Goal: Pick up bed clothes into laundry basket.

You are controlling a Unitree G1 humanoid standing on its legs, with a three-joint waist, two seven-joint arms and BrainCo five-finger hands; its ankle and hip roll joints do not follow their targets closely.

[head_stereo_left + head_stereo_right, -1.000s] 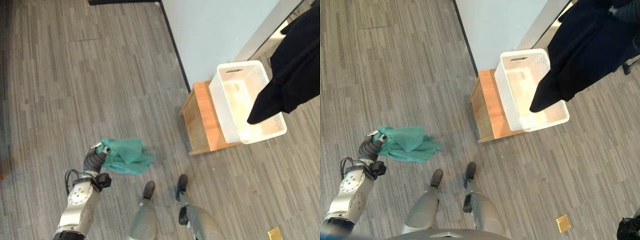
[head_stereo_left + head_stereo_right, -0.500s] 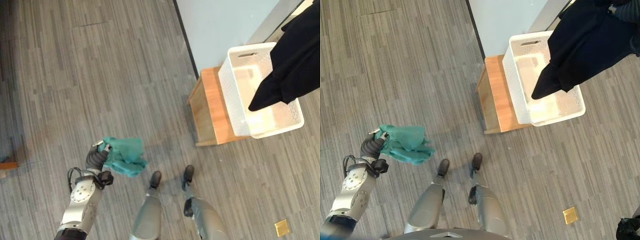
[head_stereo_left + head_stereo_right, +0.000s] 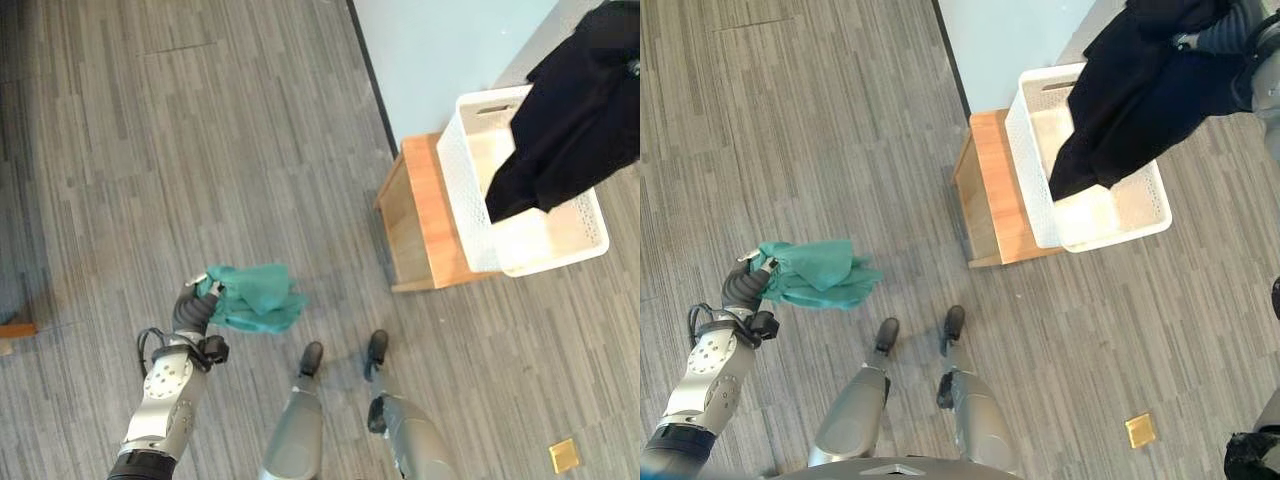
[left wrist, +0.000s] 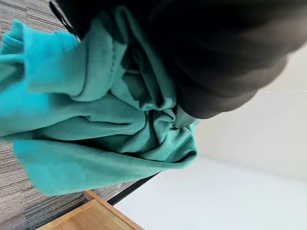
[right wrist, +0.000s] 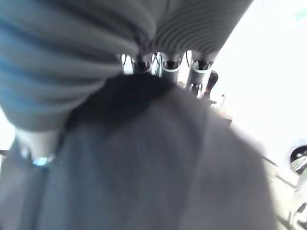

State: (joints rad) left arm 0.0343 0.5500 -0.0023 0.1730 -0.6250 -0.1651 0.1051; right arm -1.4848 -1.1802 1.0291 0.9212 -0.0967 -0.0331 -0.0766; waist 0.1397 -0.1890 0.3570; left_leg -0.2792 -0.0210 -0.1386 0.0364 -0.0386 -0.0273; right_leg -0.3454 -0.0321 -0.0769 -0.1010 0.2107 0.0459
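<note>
from the left eye view, you see the left robot hand [image 3: 196, 305] low on the left above the grey plank floor [image 3: 200, 150], its fingers curled round a bunched teal garment [image 3: 255, 298] that hangs off the floor. well apart on the right, a white laundry basket [image 3: 470, 215] stands on a low wooden table [image 3: 412, 220] against the pale wall [image 3: 440, 50]. a black garment [image 3: 570, 125] hangs over the basket, its lower end dipping past the rim.

over in the right eye view, you see the right robot hand [image 3: 1252, 40] at the upper right edge, at the top of the black garment, with the cloth draping down into the basket.

through the left wrist view, you find the teal folds bunched against the dark hand cover, a corner of the wooden table below.

through the right wrist view, you see the hand's silver fingers [image 5: 165, 62] curled over dark cloth, letting go of the black garment.
</note>
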